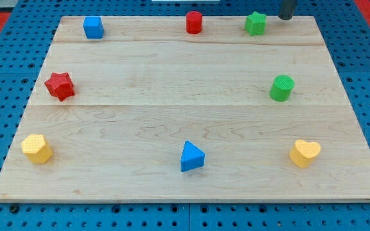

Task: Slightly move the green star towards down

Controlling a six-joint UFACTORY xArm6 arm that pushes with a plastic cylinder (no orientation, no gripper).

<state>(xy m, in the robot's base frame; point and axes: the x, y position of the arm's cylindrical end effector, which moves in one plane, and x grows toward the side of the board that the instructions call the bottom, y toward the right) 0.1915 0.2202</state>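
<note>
The green star (255,24) sits near the board's top edge, right of centre. My tip (287,17) is a dark rod end at the view's top, just right of the green star and a little apart from it. A red cylinder (194,22) stands to the left of the star on the same top row.
On the wooden board (172,77) lie a blue cube (93,27) at top left, a red star (60,86) at left, a green cylinder (281,88) at right, a yellow block (37,148) at bottom left, a blue triangle (191,156) at bottom centre, a yellow heart (304,153) at bottom right.
</note>
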